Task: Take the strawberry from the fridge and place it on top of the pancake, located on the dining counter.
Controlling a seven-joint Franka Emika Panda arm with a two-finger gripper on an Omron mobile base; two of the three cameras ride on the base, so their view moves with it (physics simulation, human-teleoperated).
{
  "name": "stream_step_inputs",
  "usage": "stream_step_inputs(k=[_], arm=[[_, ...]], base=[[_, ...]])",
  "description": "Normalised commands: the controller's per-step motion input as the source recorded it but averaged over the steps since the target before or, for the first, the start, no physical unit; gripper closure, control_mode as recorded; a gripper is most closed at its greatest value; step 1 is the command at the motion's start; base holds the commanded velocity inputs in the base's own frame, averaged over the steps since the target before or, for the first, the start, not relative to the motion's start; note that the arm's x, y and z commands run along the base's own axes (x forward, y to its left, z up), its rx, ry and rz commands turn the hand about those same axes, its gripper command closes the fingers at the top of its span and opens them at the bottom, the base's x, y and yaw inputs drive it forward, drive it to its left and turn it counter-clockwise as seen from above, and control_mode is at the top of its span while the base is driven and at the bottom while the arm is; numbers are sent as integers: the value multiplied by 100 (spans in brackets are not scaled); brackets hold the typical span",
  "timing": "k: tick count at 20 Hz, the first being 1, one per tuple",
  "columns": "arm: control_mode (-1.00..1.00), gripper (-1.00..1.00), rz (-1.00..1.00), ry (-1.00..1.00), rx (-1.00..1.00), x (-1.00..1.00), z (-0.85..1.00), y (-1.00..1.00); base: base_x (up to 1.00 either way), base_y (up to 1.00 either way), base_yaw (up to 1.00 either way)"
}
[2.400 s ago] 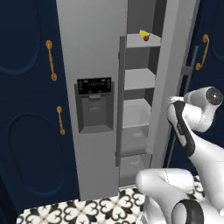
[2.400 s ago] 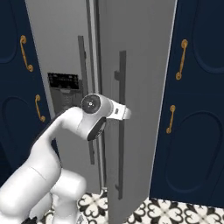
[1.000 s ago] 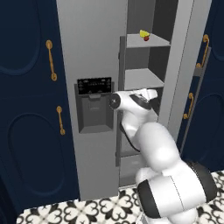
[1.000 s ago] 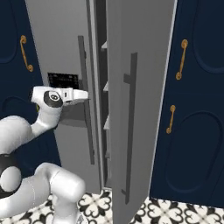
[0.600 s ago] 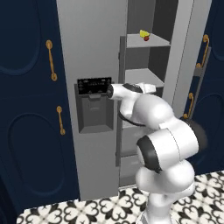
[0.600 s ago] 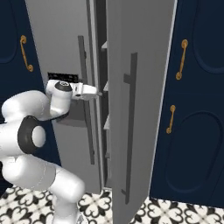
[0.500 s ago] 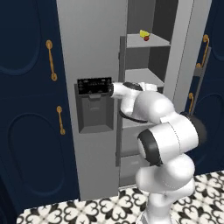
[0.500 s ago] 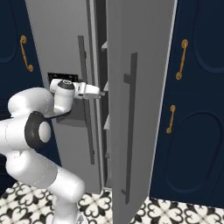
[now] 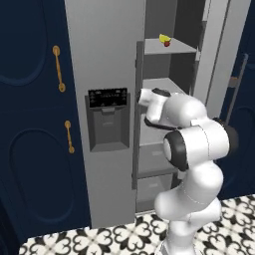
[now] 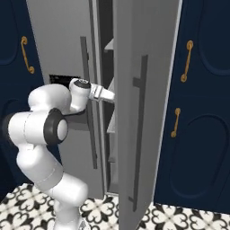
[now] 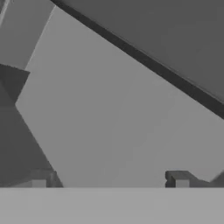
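The strawberry (image 9: 167, 44) is a tiny red berry on the upper shelf of the fridge (image 9: 104, 60), touching a small yellow fruit (image 9: 163, 38). The fridge's right door (image 10: 134, 67) stands open and its left door with the dark dispenser panel (image 9: 107, 98) is shut. My arm reaches into the opening about one shelf below the strawberry. The hand (image 10: 102, 94) points into the gap, its tip hidden by the open door. My gripper (image 11: 111, 180) is open, with only grey fridge surfaces between the fingertips (image 11: 176, 179). The pancake and the dining counter are out of view.
Navy cabinets with brass handles (image 9: 59, 68) (image 10: 186, 60) flank the fridge on both sides. Long grey door handles (image 10: 140, 130) run down both fridge doors. Lower grey shelves (image 9: 157, 167) sit behind my arm. The floor is patterned tile (image 9: 114, 234).
My arm has swung from the right of the fridge to the front of its open compartment, and the hand has pushed into the opening at mid-shelf height. The gripper stays open. The strawberry has not moved.
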Motion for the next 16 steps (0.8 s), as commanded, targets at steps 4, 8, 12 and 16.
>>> stream_step_inputs(k=[4, 8, 12, 16], arm=[[-100, -100, -19, -13, 0, -51, 0, -99], [-100, -100, -11, -2, 0, 0, 0, -100], [-100, -100, -4, -4, 0, 0, 0, -100], [-100, -100, 0, -3, 1, 0, 0, -82]], base=[[0, 0, 0], [0, 0, 0], [0, 0, 0], [0, 0, 0]])
